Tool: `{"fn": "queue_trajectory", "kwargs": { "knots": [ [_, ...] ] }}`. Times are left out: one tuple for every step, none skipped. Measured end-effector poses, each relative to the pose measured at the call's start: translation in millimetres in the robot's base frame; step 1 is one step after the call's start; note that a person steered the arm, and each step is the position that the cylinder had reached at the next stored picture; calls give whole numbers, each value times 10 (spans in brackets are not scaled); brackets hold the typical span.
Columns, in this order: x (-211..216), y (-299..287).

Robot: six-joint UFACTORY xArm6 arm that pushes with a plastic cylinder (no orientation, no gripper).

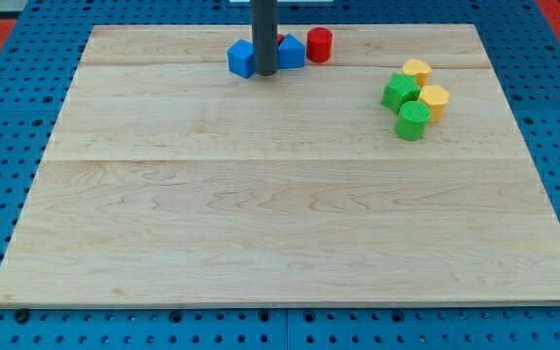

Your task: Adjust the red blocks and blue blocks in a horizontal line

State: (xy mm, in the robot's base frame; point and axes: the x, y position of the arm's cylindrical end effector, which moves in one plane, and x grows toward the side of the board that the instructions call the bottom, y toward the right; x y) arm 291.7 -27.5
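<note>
A blue cube-like block [241, 58] lies near the view's top, left of my rod. A second blue block [291, 52] lies just right of the rod, with a small red piece [279, 41] peeking out behind its top. A red cylinder [319, 44] stands a little further right, close to that blue block. My tip [264, 73] sits between the two blue blocks, touching or nearly touching both. The rod hides what lies directly behind it.
At the view's right, a cluster: a green star-like block [400, 92], a green cylinder [413, 121], and two yellow blocks [417, 70] [435, 100]. The wooden board [280, 224] lies on a blue pegboard surface.
</note>
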Motion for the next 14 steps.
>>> {"fn": "queue_trajectory", "kwargs": {
  "knots": [
    [-42, -370],
    [-128, -535],
    [-76, -513],
    [251, 34],
    [173, 471],
    [-132, 578],
    [-324, 454],
    [-102, 504],
    [46, 82],
    [-65, -454],
    [-220, -579],
    [-259, -579],
    [-173, -533],
    [36, -186]
  ]
}}
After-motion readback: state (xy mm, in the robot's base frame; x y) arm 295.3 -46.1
